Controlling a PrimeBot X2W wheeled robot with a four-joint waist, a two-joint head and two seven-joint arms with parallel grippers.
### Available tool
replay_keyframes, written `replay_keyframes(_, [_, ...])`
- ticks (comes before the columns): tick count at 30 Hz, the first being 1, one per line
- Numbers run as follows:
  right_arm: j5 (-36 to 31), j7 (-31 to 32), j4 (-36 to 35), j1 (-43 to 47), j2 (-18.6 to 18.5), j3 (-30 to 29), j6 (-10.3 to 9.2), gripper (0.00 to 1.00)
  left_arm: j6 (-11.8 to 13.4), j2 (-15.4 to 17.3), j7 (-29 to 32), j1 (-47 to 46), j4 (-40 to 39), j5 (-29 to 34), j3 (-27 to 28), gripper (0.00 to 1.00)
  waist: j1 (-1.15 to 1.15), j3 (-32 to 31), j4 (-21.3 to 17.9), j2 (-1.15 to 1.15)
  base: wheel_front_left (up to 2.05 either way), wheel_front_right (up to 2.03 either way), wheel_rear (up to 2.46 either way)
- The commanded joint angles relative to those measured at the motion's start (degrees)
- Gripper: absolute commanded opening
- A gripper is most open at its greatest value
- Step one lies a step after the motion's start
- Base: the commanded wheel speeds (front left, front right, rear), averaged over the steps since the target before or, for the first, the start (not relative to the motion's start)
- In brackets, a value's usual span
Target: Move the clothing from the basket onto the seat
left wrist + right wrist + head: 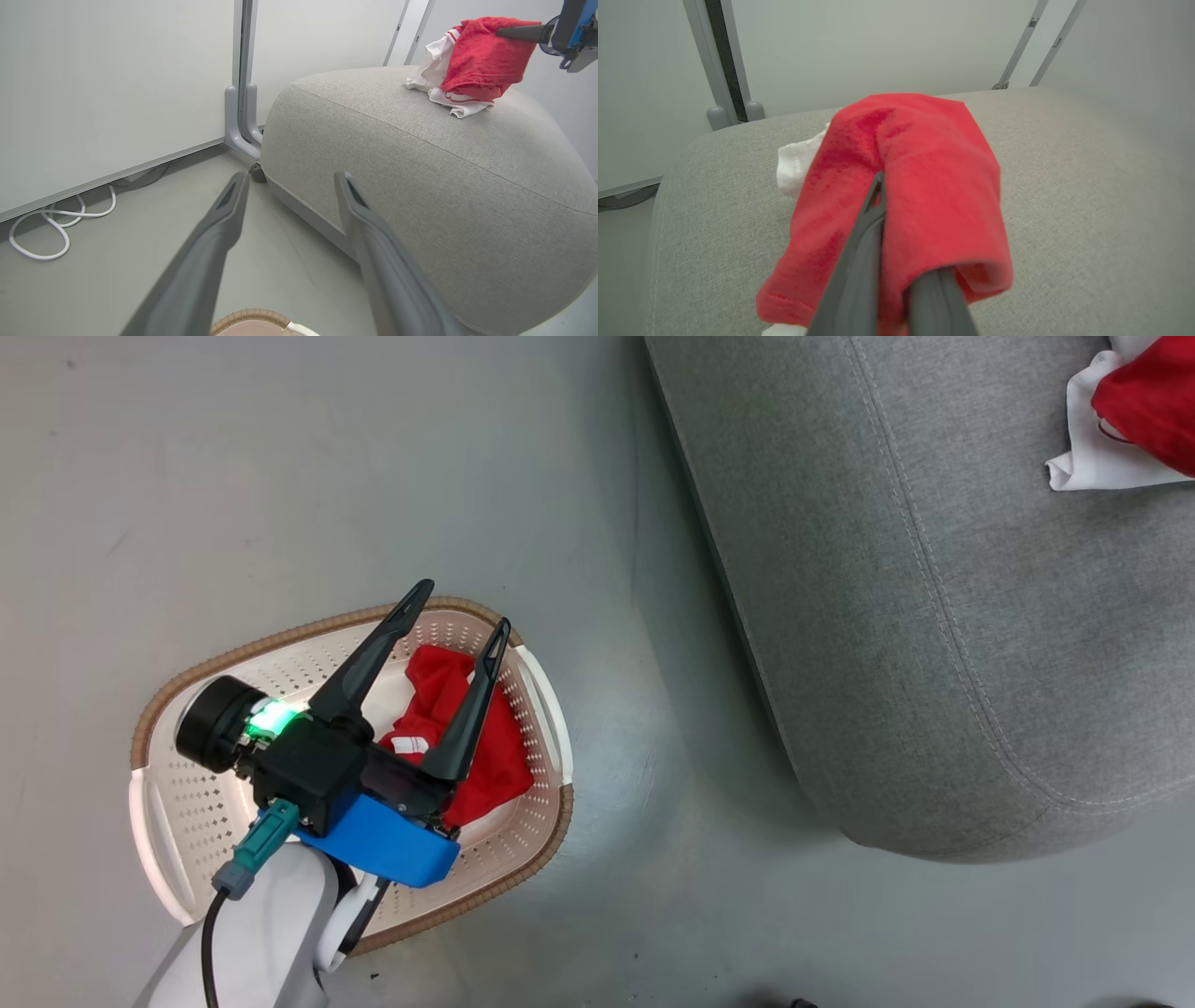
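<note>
Noted the grey seat ahead and to the right of the left gripper, its rounded corner and stitched seam turned toward the fingertips but well apart from them. Found bare grey floor between the gripper and that seat edge. Found more open floor ahead and to the left, up to a white wall panel.

Located the perforated basket directly beneath the left gripper, brown rim clear of the seat. Found one crumpled red garment inside it, below and between the two fingers. Could not tell whether the fingers touch it.

Recorded the left gripper's jaws spread wide and holding nothing.

Recorded the right gripper clamped shut on a red garment with white trim. Saw the fabric draped over the right finger only and hiding its tip, with its white part lying on the seat top beyond the fingers. Saw open cushion on every side of that gripper.

Noted a loose white cable on the floor at the panel's foot, far left of the left gripper.
</note>
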Motion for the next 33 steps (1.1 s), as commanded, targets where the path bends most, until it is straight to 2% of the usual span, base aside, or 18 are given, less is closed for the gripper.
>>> replay_keyframes(1, [-0.2, -0.5, 0.6, 0.1, 0.1, -0.6, -0.01, 0.0, -0.1, 0.3, -0.1, -0.6, -0.2, 0.3, 0.1, 1.0, -0.01, 0.1, 0.1, 0.0, 0.0, 0.0, 0.0])
replay_keyframes(9, [-2.3, -2.3, 4.7, -2.1, 1.5, -0.2, -0.01, 0.0, 0.2, 0.3, -0.2, -0.3, 0.5, -0.1, -0.2, 1.0, -0.01, -0.5, -0.2, 0.0, 0.0, 0.0, 0.0])
replay_keyframes(11, [-2.9, -2.7, 5.2, -2.6, 1.7, 0.4, -0.01, 0.47, 0.2, 0.6, -0.2, -0.4, 0.6, -0.1, -0.6, 1.0, -0.01, -0.7, -0.5, 0.0, 0.0, 0.0, 0.0])
replay_keyframes(12, [-2.8, -2.7, 5.6, -2.8, 2.1, 0.9, -0.01, 1.0, 0.2, 0.7, -0.1, -0.5, 0.7, -0.2, -0.8, 1.0, -0.01, -0.8, -0.7, 0.0, 0.0, 0.0, 0.0])
replay_keyframes(23, [-4.5, -3.9, 7.6, -3.1, 1.0, 4.0, -0.01, 1.0, 0.3, 0.4, -0.2, -0.8, 1.5, -1.0, -1.4, 1.0, -0.01, -2.2, -0.5, 0.0, 0.0, 0.0, 0.0])
replay_keyframes(33, [-5.3, -5.1, 7.2, 2.4, -0.7, 5.7, -0.01, 1.0, 0.4, -2.4, -0.3, 1.1, 3.5, -2.1, -1.2, 1.0, -0.01, -7.9, 1.3, 0.0, 0.0, 0.0, 0.0])
